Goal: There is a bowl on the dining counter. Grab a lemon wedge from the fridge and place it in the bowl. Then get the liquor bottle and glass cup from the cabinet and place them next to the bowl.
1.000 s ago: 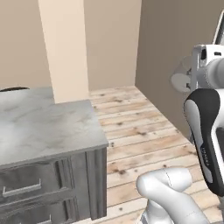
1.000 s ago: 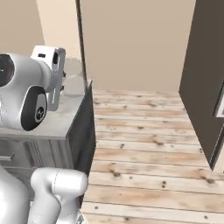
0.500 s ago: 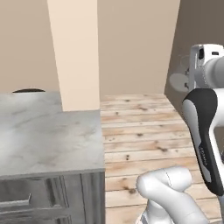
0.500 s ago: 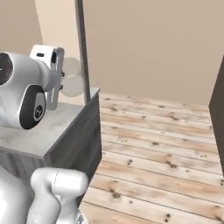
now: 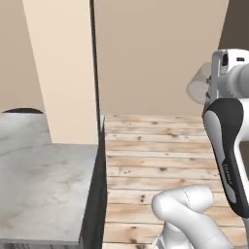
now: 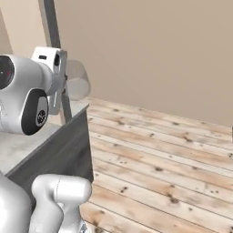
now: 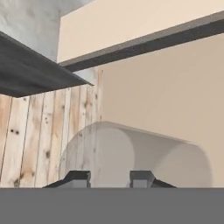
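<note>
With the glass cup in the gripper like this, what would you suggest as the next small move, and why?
Probably keep carrying it toward the marble counter before lowering anything. The gripper is shut on the glass cup, which hangs over the wooden floor beside the counter's edge, and no bowl is in sight yet to set it next to.

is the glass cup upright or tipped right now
Upright. The glass cup stands upright in the gripper, held above the wood floor.
</note>
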Tool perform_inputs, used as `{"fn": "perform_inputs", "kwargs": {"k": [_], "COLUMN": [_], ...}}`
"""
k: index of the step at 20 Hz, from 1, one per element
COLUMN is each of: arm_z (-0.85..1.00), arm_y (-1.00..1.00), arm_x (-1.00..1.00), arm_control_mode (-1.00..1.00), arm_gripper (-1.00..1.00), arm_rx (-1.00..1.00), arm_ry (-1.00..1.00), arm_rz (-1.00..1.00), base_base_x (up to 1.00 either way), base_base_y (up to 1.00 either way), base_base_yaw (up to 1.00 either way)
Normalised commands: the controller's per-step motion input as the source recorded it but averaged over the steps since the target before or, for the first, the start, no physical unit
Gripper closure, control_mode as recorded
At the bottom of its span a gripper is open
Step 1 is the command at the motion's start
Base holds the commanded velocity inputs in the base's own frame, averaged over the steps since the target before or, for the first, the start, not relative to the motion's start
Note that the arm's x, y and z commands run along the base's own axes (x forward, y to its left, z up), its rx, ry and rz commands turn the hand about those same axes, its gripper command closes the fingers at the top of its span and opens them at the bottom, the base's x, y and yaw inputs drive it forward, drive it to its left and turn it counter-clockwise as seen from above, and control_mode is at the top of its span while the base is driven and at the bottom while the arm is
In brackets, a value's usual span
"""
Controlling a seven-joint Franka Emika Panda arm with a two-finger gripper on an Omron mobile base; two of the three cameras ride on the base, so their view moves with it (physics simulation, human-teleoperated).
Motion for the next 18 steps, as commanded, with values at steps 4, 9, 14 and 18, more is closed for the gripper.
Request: {"fn": "perform_inputs", "kwargs": {"k": [4,9,14,18], "arm_z": [0.0,0.0,0.0,0.0], "arm_y": [0.0,0.0,0.0,0.0], "arm_x": [0.0,0.0,0.0,0.0], "arm_control_mode": [1.0,1.0,1.0,1.0], "arm_gripper": [1.0,1.0,1.0,1.0], "arm_rx": [0.0,0.0,0.0,0.0], "arm_ry": [0.0,0.0,0.0,0.0], "arm_rz": [0.0,0.0,0.0,0.0], "base_base_x": [0.91,0.92,0.92,0.91], "base_base_y": [-0.64,-0.58,-0.51,-0.49], "base_base_yaw": [0.32,0.34,0.36,0.37]}}
